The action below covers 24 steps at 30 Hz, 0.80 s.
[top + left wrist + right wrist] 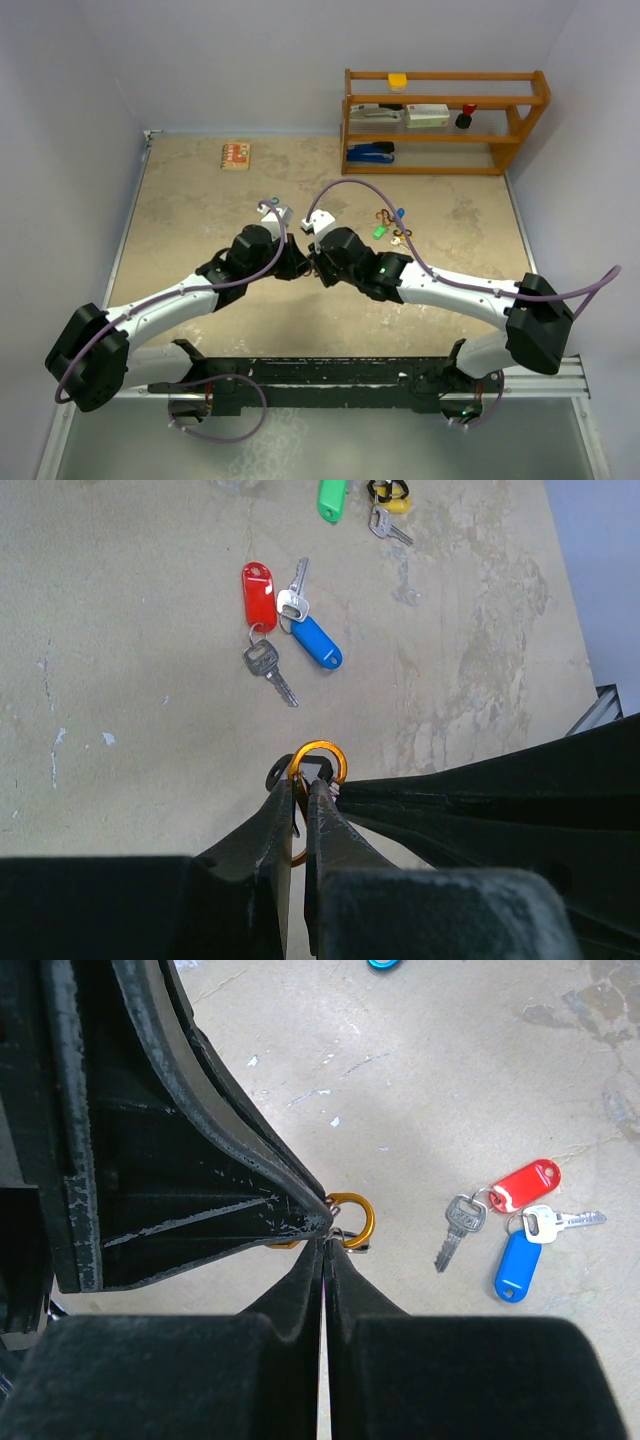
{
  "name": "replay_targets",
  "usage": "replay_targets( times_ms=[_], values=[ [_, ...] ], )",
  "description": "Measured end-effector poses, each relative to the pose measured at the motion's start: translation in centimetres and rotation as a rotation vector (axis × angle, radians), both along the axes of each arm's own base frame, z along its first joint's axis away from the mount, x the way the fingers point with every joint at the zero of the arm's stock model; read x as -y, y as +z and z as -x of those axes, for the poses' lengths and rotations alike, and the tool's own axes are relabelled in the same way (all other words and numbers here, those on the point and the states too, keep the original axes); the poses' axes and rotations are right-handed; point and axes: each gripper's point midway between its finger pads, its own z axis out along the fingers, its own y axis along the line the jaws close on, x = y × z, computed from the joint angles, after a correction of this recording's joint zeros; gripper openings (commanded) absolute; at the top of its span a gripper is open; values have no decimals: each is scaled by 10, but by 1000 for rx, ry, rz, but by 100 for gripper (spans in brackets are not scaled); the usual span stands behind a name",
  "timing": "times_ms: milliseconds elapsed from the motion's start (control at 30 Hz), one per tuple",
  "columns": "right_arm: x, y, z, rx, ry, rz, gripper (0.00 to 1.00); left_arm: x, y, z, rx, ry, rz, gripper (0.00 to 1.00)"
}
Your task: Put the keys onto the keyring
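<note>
top external view: the 2 white-and-black arms meet tip to tip near the middle of the beige, stone-patterned tabletop [200, 215], with the left gripper [297, 268] and right gripper [318, 268] close against each other. bare surface lies open to the left and toward the far wall. pale walls bound the left, far and right edges. a wooden shelf rack [445, 120] fills the far right corner, and a small flat orange packet [235, 155] lies near the far edge. the silver metal keys [388, 226], with coloured plastic tags, lie on the table just beyond the right wrist, apart from both grippers.

left wrist view: the left gripper [303, 790] is clamped on a thin, glossy orange metal keyring [320, 748]. its matte black fingers [265, 830] are scuffed and taper to narrow tips. beyond them a red tag, a blue tag and 2 bare keys [292, 605] lie bunched together. a green plastic tag [332, 498] and a yellow-tagged key [392, 502] are cut off by the top edge.

right wrist view: the right gripper [325, 1248] is pressed closed, its tips touching the keyring [358, 1215]. i cannot tell what, if anything, is pinched between them. the left finger hides most of the ring. a small silvery piece beside the ring is too small to make out. the red and blue bunch [525, 1222] lies well to the right.
</note>
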Motion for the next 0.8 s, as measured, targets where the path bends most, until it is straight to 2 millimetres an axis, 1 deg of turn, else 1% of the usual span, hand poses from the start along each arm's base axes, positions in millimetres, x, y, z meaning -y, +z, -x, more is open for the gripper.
replay_targets(
  times_ms=[800],
  values=[
    [1, 0, -1, 1, -2, 2, 0, 2, -2, 3, 8, -17, -14, 0]
  ],
)
